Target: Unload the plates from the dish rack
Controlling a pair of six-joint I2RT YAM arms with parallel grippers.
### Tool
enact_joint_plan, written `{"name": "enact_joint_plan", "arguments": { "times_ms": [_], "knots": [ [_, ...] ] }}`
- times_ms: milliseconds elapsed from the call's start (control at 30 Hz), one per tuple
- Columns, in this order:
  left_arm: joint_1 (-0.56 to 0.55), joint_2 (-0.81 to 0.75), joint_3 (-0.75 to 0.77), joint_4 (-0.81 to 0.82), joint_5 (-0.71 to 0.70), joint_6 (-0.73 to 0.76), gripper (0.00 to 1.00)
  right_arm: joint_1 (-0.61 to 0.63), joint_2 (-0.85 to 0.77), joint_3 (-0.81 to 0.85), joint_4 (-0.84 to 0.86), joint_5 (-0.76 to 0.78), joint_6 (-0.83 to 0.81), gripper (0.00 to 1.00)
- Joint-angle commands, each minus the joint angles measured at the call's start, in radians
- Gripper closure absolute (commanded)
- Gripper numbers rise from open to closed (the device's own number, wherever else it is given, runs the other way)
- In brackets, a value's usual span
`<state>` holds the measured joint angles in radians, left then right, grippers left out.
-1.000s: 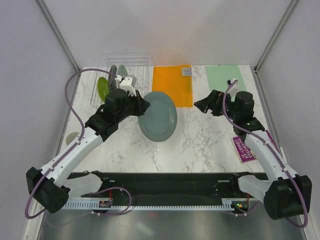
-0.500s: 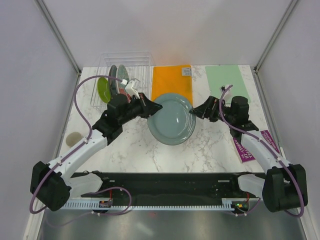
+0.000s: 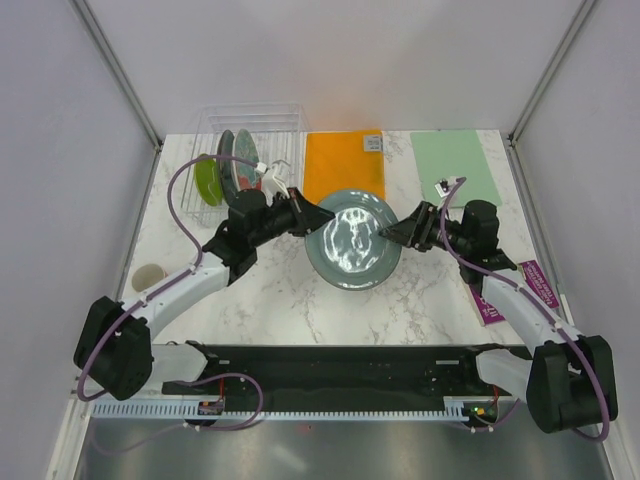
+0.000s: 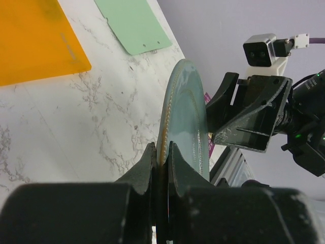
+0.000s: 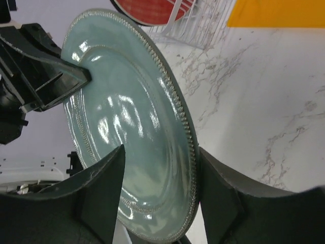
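Left jaws pinch the grey-green plate by its rim, right of the dish rack. Right jaws gape wide astride its opposite rim. The rack holds the lime-green plate and two others.

White marble-veined table; plain pale walls; metal corner posts; soft even light.

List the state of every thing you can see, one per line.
Grey-green plate: out of the rack, gripped by its rim.
Left gripper: shut on the grey-green plate.
Right gripper: open, fingers either side of the plate's rim.
Dish rack: holding plates on edge.
Red plate: standing in the rack.
Lime-green plate: standing in the rack.
Orange mat: lying flat.
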<state>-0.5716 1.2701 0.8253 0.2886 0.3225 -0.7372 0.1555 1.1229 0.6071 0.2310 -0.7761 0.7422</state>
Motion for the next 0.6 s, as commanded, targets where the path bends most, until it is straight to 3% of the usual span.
{"name": "enact_joint_plan", "arguments": {
  "times_ms": [0, 33, 233, 267, 433, 567],
  "knots": [
    [-0.001, 0.017, 0.087, 0.208, 0.039, -0.094, 0.98, 0.006, -0.026, -0.021, 0.060, -0.057, 0.029, 0.43],
    [-0.001, 0.031, 0.103, 0.208, 0.041, -0.093, 0.98, 0.007, -0.031, -0.024, 0.060, -0.058, 0.029, 0.53],
    [0.007, 0.078, 0.170, 0.228, 0.072, -0.082, 0.98, 0.007, -0.040, -0.040, 0.065, -0.092, 0.042, 0.84],
    [0.006, 0.096, 0.178, 0.234, 0.079, -0.082, 0.98, 0.007, -0.037, -0.046, 0.070, -0.100, 0.045, 0.96],
    [0.012, 0.133, 0.198, 0.235, 0.096, -0.087, 0.98, 0.007, -0.075, -0.053, 0.058, -0.089, 0.056, 1.00],
    [0.018, 0.127, 0.193, 0.135, 0.063, -0.006, 0.58, 0.007, -0.133, -0.008, -0.106, 0.001, 0.000, 1.00]
  ]
}}
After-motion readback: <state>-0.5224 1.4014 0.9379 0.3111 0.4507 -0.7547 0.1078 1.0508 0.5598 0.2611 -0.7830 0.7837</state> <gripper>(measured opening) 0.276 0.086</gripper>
